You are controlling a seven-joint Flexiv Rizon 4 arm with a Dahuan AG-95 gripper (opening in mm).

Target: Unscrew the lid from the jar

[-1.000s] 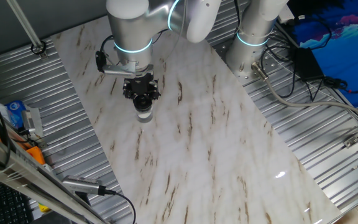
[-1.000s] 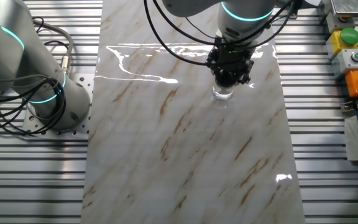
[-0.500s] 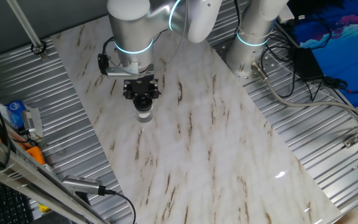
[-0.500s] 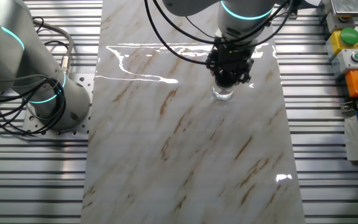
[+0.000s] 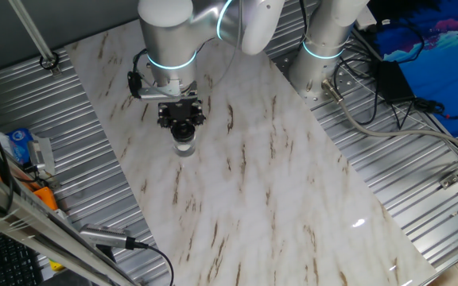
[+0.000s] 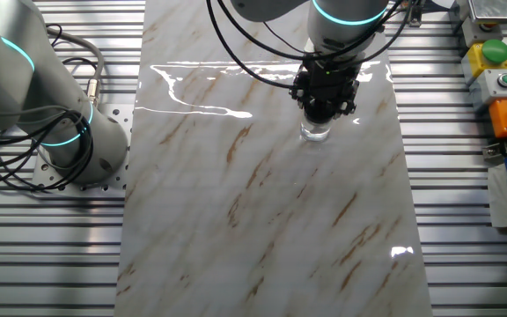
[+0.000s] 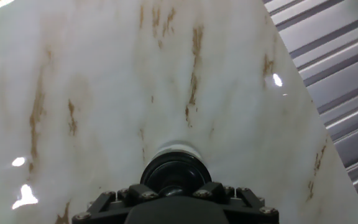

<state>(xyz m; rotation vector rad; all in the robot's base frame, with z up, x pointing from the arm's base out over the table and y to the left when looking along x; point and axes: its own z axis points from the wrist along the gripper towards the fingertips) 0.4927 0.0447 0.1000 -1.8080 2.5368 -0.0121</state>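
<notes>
The end effector point(image 5: 182, 121) is pointing straight down over the jar point(image 5: 184, 146), which is standing upright on the marble-patterned table point(image 5: 277, 199), nearer the far edge than the near one in the fixed view that shows the arm's base. In the hand view the black lid point(image 7: 175, 174) is sitting on top of the jar's whitish body point(image 7: 178, 149), directly under the end effector point(image 7: 175, 198), whose dark housing is covering the lid's near side. From the other side the jar point(image 6: 316, 133) is showing just below the end effector point(image 6: 324, 104). Whether the fingers are gripping the lid cannot be told.
</notes>
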